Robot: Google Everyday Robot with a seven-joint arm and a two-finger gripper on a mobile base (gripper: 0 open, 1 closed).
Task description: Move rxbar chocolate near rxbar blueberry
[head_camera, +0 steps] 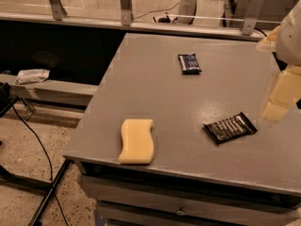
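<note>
The rxbar chocolate (230,127), a black wrapper with rows of silvery lettering, lies flat on the grey table (155,93) at the front right. The rxbar blueberry (189,63), a small dark navy wrapper, lies further back near the table's middle, well apart from the black bar. My gripper (273,111) hangs at the right edge of the view, well above the table. It is to the right of the chocolate bar, a little behind it, and does not touch it. It holds nothing that I can see.
A yellow sponge (137,141) lies near the table's front left edge. A metal rail with posts (125,6) runs behind the table. A lower shelf (51,89) with a pale cloth (32,75) stands at the left, with cables on the floor.
</note>
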